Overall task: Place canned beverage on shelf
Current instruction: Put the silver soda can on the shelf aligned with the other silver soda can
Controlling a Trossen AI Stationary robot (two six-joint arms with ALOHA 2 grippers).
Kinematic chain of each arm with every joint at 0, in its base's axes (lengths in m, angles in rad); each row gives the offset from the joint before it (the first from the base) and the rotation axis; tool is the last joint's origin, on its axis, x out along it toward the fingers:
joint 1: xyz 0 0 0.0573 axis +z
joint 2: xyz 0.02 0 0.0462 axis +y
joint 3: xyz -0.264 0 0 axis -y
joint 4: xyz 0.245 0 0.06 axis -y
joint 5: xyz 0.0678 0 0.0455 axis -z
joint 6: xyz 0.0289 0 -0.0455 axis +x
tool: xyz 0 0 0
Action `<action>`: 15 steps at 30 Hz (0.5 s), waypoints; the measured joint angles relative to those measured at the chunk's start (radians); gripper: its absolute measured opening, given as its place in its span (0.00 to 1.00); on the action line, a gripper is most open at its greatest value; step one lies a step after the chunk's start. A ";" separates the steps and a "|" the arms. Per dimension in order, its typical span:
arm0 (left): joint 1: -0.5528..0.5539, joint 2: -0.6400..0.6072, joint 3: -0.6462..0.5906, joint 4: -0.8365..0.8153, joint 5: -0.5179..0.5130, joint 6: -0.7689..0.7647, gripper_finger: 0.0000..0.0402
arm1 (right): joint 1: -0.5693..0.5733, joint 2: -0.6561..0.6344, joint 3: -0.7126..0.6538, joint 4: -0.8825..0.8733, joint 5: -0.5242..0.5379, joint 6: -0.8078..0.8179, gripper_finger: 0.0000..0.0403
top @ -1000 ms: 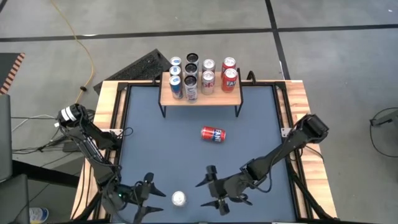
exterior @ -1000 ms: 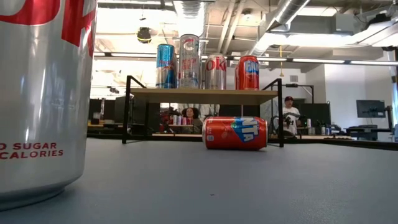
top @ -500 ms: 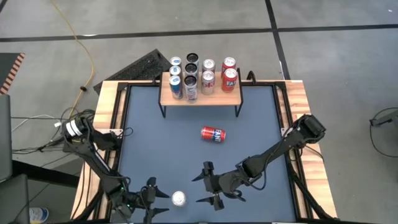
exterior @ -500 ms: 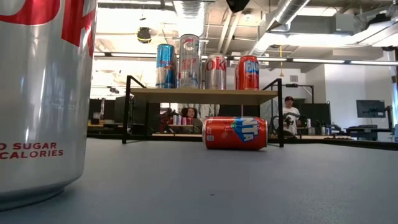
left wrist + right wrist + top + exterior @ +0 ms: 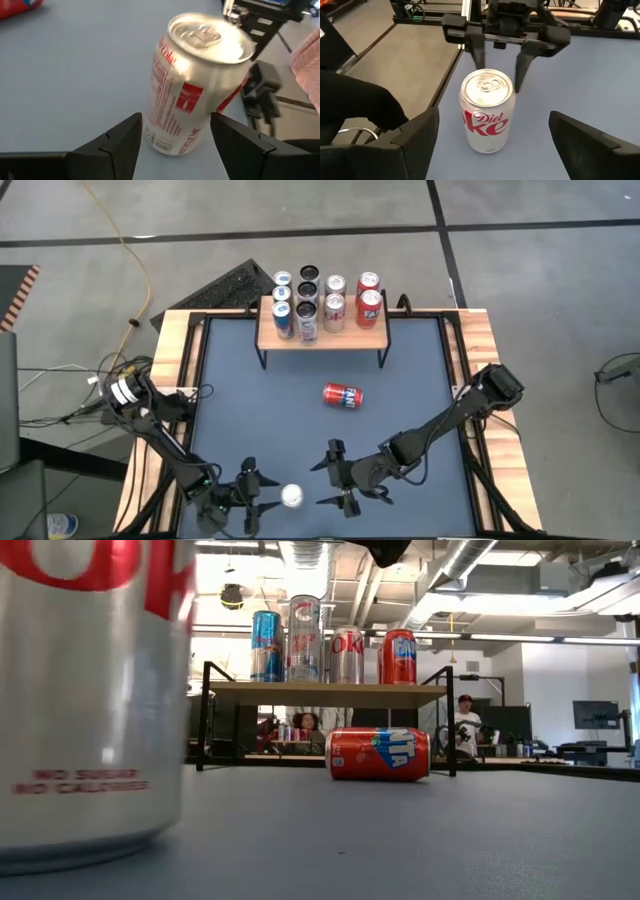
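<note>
**Diet Coke can between two tools, shelf far off**

The left tool (image 5: 172, 135) has its fingers spread at the near side of the silver can (image 5: 197, 82), which stands upright, not yet clamped. Opposite, the right tool (image 5: 495, 137) stands wide open, empty, facing the same can. Beyond them a red can (image 5: 343, 395) lies on the counter (image 5: 420, 370); farthest stands the shelf (image 5: 322, 338). Closing off-centre could tip the can over.
</note>
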 joint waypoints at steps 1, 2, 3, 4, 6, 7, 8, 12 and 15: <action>0.007 0.006 0.000 -0.002 -0.001 -0.001 0.56 | 0.000 0.000 0.000 -0.003 0.000 0.001 0.89; 0.011 0.009 0.000 -0.010 -0.005 -0.001 0.56 | 0.000 0.000 0.000 -0.009 0.000 0.003 0.89; 0.019 0.011 -0.001 -0.013 -0.005 0.001 0.56 | 0.000 0.000 0.000 -0.012 0.000 0.003 0.89; 0.027 0.012 -0.001 -0.010 -0.004 0.006 0.56 | 0.000 0.000 0.000 -0.017 0.000 0.003 0.89; 0.038 0.012 -0.001 -0.014 0.003 0.011 0.56 | 0.000 0.000 0.000 -0.021 0.000 0.004 0.89; 0.044 0.013 -0.001 -0.016 0.004 0.020 0.56 | 0.000 0.000 0.000 -0.021 0.000 0.003 0.89; 0.048 0.013 -0.001 -0.016 0.002 0.030 0.56 | 0.000 0.000 0.000 -0.021 0.000 0.003 0.89; 0.076 0.013 -0.001 -0.012 -0.004 0.065 0.56 | -0.001 0.000 0.000 -0.021 0.003 0.003 0.89; 0.099 0.013 -0.001 -0.008 0.026 0.065 0.56 | -0.001 0.000 0.000 -0.021 0.004 0.018 0.89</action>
